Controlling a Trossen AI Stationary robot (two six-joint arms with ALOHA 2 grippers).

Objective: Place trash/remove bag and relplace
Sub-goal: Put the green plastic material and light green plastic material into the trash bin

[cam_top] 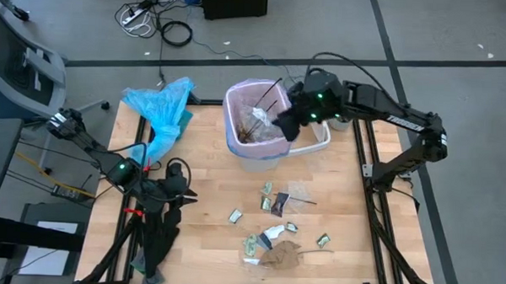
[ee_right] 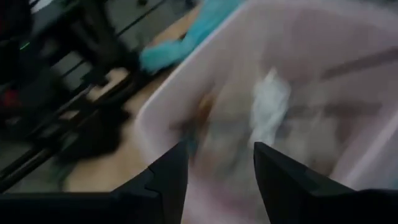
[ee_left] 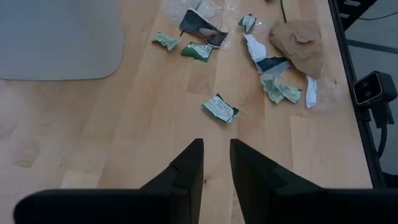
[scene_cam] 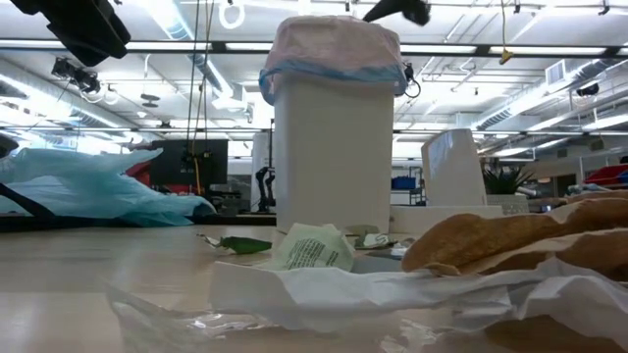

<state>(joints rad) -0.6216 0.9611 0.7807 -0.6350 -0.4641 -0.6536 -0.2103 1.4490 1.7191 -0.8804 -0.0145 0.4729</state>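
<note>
Low view: brown paper scrap (scene_cam: 510,240) nearest lens, bin (scene_cam: 334,147) w/ pink bag (scene_cam: 332,44) behind.
High view: right gripper (cam_top: 287,126) over bag rim, trash (cam_top: 277,227) strewn on tabletop (cam_top: 208,208).
R wrist view: fingers (ee_right: 168,174) apart, nothing between them.
L wrist view: left gripper (ee_left: 216,163) hovers, fingers slightly apart, empty.
Risk: fingers could snag thin liner, pulling it off rim.

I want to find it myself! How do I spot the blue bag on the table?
Start at the white bin with its pink liner, at the table's far edge. Go along that edge toward the left arm's side: the light-blue bag lies crumpled at the corner.
</note>
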